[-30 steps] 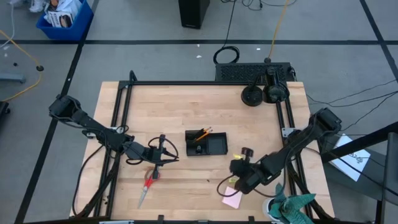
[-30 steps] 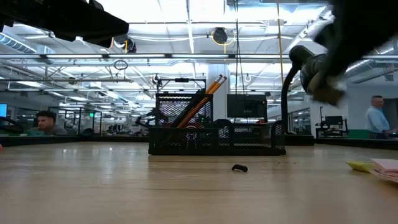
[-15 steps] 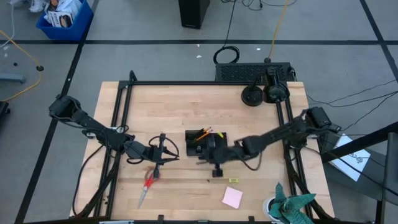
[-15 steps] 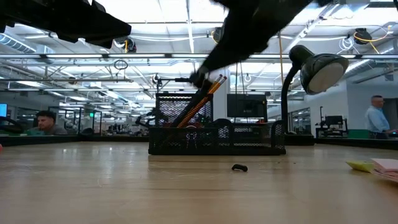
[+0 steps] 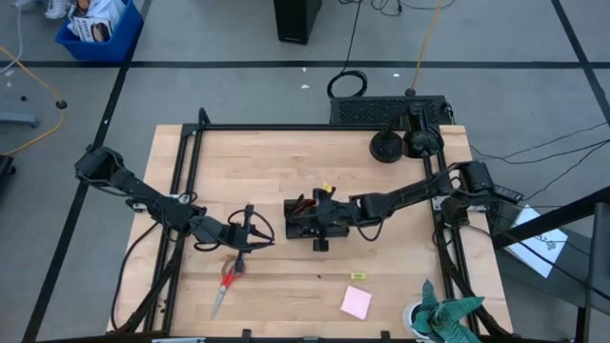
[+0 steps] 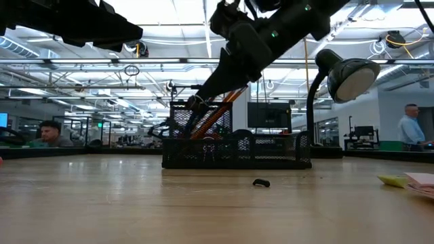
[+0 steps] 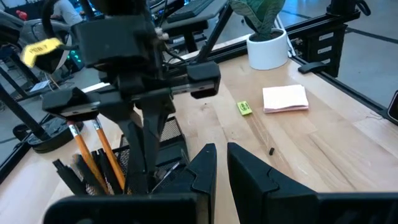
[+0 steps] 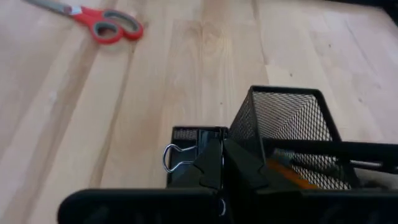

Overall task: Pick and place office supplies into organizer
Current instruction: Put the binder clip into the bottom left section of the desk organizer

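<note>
Right gripper [image 5: 303, 226] swung over organizer [image 5: 329, 232], clip [image 8: 177, 157] half-hidden

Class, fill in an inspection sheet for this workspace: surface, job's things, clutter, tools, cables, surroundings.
Surface: wooden table, bare at the back.
Job's things: mesh organizer holds pencils; scissors, pink pad, small yellow pad lie loose.
Clutter: teal plant, desk lamp.
Tools: right tool shut over the organizer; left tool waits near the scissors.
Cables: black loop on the floor.
Surroundings: blue bin; people behind.
</note>
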Controlling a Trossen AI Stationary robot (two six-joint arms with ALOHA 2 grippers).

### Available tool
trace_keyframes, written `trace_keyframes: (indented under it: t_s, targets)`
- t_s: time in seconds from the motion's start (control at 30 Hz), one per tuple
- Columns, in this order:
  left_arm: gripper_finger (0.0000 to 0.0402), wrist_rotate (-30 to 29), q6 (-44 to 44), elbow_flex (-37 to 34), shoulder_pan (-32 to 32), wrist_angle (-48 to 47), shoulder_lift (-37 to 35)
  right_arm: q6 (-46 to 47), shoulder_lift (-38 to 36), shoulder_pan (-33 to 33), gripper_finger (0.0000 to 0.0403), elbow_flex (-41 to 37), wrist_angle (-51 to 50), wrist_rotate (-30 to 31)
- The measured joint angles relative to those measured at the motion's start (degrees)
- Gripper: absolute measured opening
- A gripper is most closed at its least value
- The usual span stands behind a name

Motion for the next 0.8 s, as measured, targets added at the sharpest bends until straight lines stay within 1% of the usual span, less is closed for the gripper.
trace_keyframes:
  t_s: [0.2,0.63,0.73,0.8]
  targets:
    - [0.0047,0.0,1.1,0.0,0.0,0.0,0.0,-0.3,-0.2,0.5,0.0000,-1.9,1.4,0.2]
    - [0.0047,0.0,1.2,0.0,0.0,0.0,0.0,-2.1,0.0,1.6,0.0000,-2.1,1.0,0.1]
    - [0.0047,0.0,1.1,0.0,0.0,0.0,0.0,-2.6,1.4,1.6,0.0000,-2.1,2.0,0.1]
    - [0.0047,0.0,1.1,0.0,0.0,0.0,0.0,-3.4,2.5,1.6,0.0000,-2.1,4.3,-1.3]
